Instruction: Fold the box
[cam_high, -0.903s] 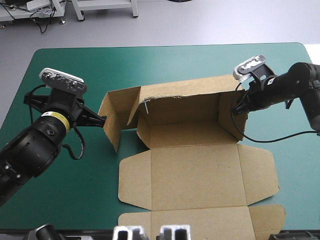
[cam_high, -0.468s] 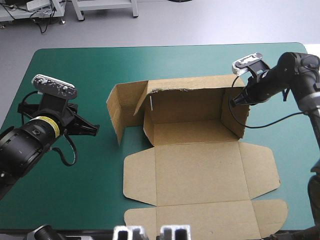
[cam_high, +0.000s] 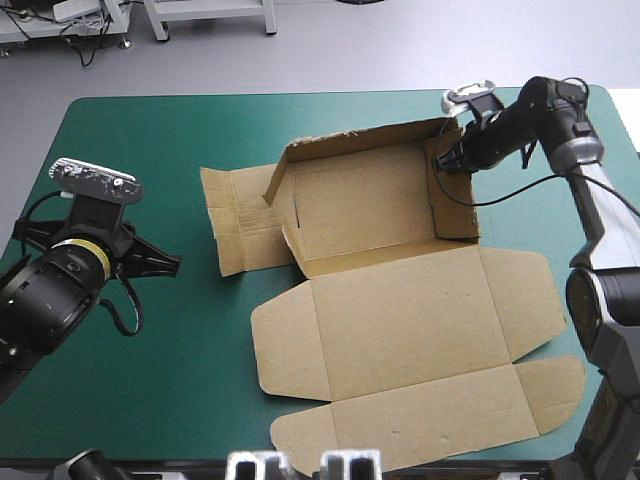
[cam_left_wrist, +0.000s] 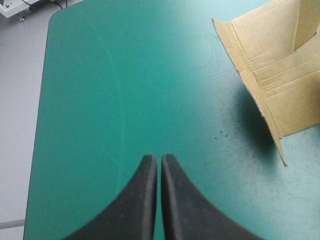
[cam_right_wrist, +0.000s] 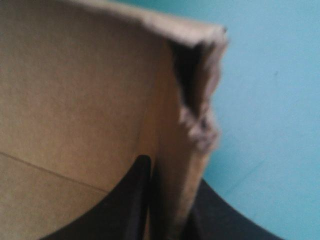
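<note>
From above, a table with a teal-green cover (cam_high: 130, 150) fills most of the scene, with grey floor (cam_high: 400, 50) beyond its far edge. The brown box (cam_high: 400, 340) lies right of the table's middle, partly formed: its far wall and right wall stand up, a left flap (cam_high: 235, 225) lies flat on the cover, and the lid panel spreads flat toward the near edge. The right gripper (cam_high: 440, 160) is at the box's far right corner, at the top of the right wall. The left gripper (cam_high: 176, 263) is over bare cover to the left of the box, pointing at it and apart from it. In the left wrist view, the left gripper (cam_left_wrist: 159, 157) has its two black fingers pressed together into one point, holding nothing; the flat flap (cam_left_wrist: 280, 65) lies ahead and to one side, not touching. In the right wrist view, the right gripper (cam_right_wrist: 167, 172) is letting go of the box (cam_right_wrist: 75, 100): the upright wall passes between its nearly closed fingers, with a frayed corner (cam_right_wrist: 200, 115) just ahead.
</note>
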